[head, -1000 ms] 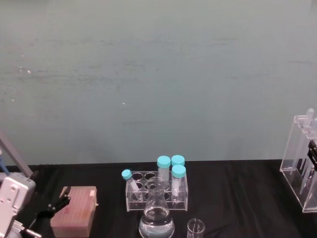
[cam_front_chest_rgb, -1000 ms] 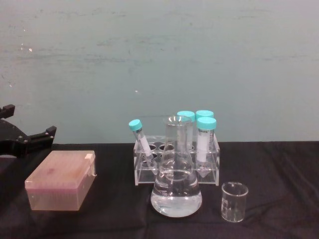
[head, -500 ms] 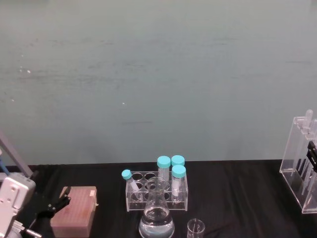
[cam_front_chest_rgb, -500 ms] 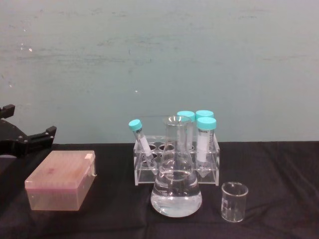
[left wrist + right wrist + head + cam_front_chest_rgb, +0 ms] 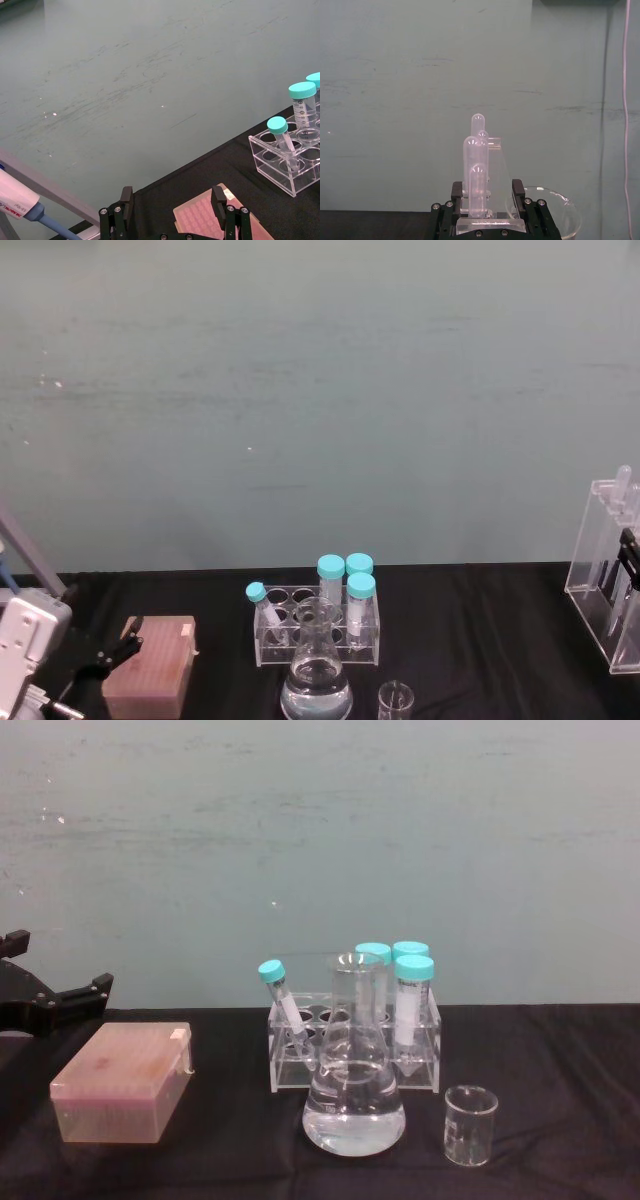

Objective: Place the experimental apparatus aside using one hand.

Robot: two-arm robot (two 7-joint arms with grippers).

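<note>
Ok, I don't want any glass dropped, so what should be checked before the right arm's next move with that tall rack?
1. Grip: ok. Right gripper is shut on the acrylic rack, around mid-height.
2. Rack upright: ok.
3. Rack base resting on the table: cannot tell.
4. Conical flask and beaker set aside: not ok, both stand mid-table.
5. Left gripper out of the way: ok, open beside the pink box at far left.
</note>
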